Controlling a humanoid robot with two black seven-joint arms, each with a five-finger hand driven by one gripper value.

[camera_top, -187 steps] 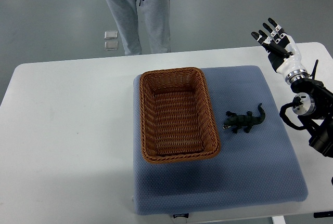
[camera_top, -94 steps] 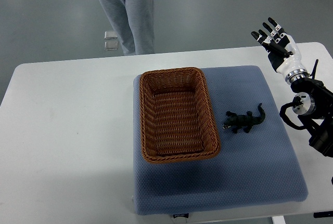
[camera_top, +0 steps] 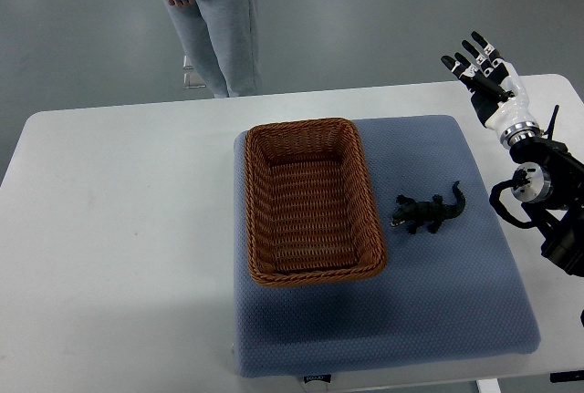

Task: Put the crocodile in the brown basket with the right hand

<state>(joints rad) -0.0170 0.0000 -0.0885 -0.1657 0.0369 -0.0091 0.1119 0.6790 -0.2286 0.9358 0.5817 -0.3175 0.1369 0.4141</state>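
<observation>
A white table fills most of the top view, with a blue-grey mat spread over its centre and right half. On the mat stands a brown basket, a rectangular wicker one with its long sides running from twelve to six o'clock; nothing lies inside it. The crocodile, a small dark green toy, lies flat on the mat at the basket's three o'clock, near the rim but not touching it, its snout turned toward the basket and its tail curling up toward one o'clock.

The right hand hangs over the table's far right corner, at about one o'clock from the crocodile and well apart from it. Its fingers are stretched out and spread, holding nothing, tips pointing toward eleven o'clock. Its arm comes in from the right edge, beside the mat.

Beyond the table, at eleven o'clock from the basket, a person stands on the grey floor, seen only from the waist down
</observation>
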